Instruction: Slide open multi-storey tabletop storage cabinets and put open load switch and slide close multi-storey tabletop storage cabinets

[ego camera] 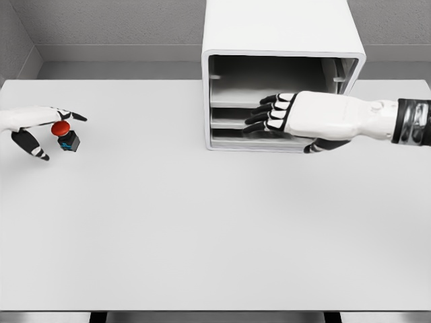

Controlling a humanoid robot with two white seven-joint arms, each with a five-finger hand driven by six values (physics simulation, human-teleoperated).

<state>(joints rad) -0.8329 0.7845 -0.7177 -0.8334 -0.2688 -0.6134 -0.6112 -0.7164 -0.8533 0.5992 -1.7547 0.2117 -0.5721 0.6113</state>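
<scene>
The load switch [65, 135], a small black box with a red round button, sits on the table at the far left. My left hand [55, 138] hovers around it, fingers spread above and thumb below, without closing on it. The white storage cabinet [283, 30] stands at the back, right of centre, its front showing stacked drawers [232, 124]. My right hand [279, 134] reaches in from the right, held flat. Its black fingertips [259, 118] lie against the lower drawer fronts, and they hold nothing.
The white table [202, 229] stretches wide between the switch and the cabinet. Grey walls close off the back and the left side. The table's front edge runs along the bottom of the view.
</scene>
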